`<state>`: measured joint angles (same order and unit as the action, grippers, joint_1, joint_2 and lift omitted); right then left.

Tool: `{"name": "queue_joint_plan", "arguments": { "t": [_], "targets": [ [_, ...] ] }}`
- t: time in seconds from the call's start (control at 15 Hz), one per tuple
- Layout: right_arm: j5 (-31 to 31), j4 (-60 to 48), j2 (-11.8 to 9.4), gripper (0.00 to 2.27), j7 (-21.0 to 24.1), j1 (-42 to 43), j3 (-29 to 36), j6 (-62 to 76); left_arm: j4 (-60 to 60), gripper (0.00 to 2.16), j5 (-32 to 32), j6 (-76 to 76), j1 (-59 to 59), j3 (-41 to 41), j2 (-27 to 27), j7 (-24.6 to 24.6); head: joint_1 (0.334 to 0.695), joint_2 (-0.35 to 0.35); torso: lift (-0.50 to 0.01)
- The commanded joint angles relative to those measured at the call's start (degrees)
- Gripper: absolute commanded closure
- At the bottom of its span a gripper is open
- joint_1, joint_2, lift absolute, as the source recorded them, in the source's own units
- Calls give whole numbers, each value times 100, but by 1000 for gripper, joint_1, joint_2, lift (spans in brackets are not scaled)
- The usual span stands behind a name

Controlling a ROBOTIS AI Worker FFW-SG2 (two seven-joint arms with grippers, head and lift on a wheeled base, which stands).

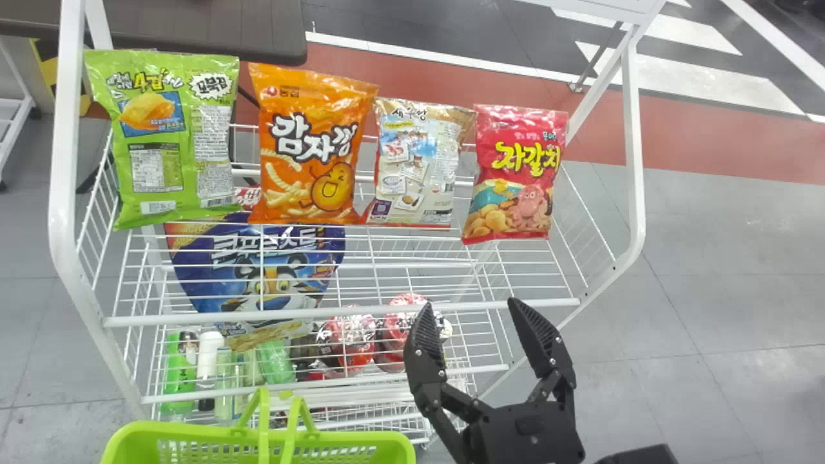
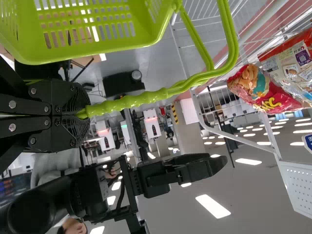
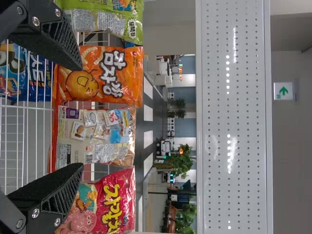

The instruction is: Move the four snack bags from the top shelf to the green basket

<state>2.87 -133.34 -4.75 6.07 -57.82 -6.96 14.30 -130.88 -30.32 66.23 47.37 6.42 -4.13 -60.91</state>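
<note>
Claw of the right arm (image 1: 469, 303): its two black, ridged fingers are spread wide apart with nothing between them, held at the front rail of the top shelf (image 1: 361, 310), toward the right side and away from the bags. The four snack bags stand in a row along the back of that white wire shelf. From left to right in the head view they are a bright green bag (image 1: 209, 138), an orange bag (image 1: 283, 180) with a smiling potato cartoon, a beige bag (image 1: 419, 164) with its small-print side forward, and a red bag (image 1: 515, 187) with a pink octopus. In the right wrist view, the beige bag appears in the gap between the spread fingers, beyond them. The left claw (image 2: 84, 115) is clamped on a handle (image 2: 146, 99) of the green basket (image 1: 387, 439). The basket sits at the bottom left of the head view, in front of the rack, with its rim lower than the top shelf. Beneath the top shelf, seen through the wires, are a large blue cereal bag (image 1: 258, 277) with a cartoon tiger, round red packages (image 1: 348, 341) and, farther left, a green bottle (image 1: 179, 380) beside a white bottle (image 1: 207, 364). Part of a dark table (image 1: 193, 32) lies behind the rack at upper left.
</note>
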Motion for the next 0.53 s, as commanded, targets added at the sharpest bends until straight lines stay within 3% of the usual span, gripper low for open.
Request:
{"name": "queue_joint_plan", "arguments": {
  "t": [0.0, 0.47],
  "targets": [
    [-50, 10, 0, 124, 0, 43, 19, -108, 36, 1217, 0, 0, 0, 0, 0, -17, 695, -350, 0],
    [-138, 107, 0, 124, -35, 131, 36, -231, 71, 1217, -9, -88, -9, 0, 9, -53, 695, -350, 0]
  ]
}}
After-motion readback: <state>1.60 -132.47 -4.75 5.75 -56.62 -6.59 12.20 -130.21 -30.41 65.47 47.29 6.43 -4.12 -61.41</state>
